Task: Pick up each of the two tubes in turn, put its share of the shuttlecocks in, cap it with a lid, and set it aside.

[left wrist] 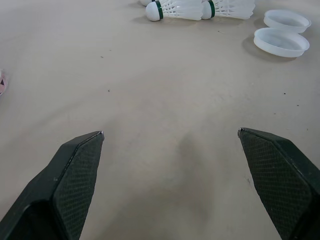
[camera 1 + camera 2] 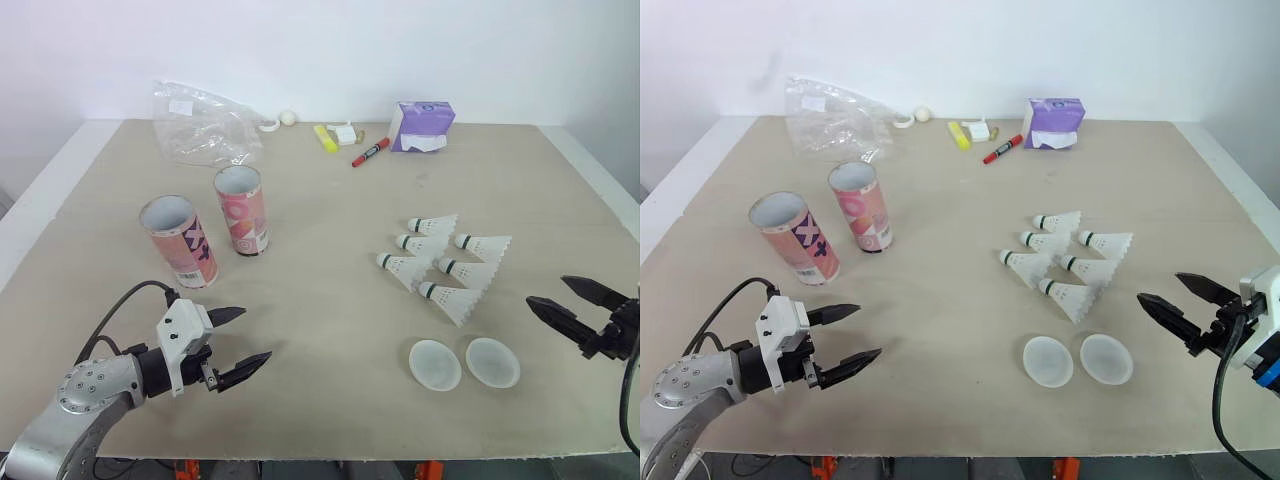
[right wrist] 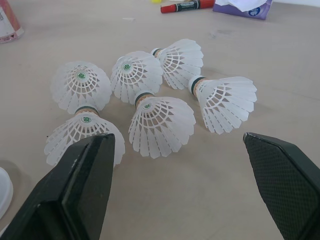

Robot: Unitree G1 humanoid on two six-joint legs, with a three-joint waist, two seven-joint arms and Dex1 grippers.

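Left gripper [image 2: 255, 334]: hovering wide open, holding nothing. Nearer tube [image 2: 180, 242]: standing upright off to its left, apart; judged best gripping it mid-wall, squarely, avoiding tipping. Shuttlecocks [image 2: 445, 265]: lying ahead of right gripper [image 2: 548, 290], likewise gaping empty.

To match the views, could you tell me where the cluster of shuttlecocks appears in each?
Left eye: shuttlecocks right of centre.
Right eye: shuttlecocks right of centre.
Left wrist: shuttlecocks far ahead of left gripper.
Right wrist: shuttlecocks just ahead of right gripper.
Landmark: lids beside them.
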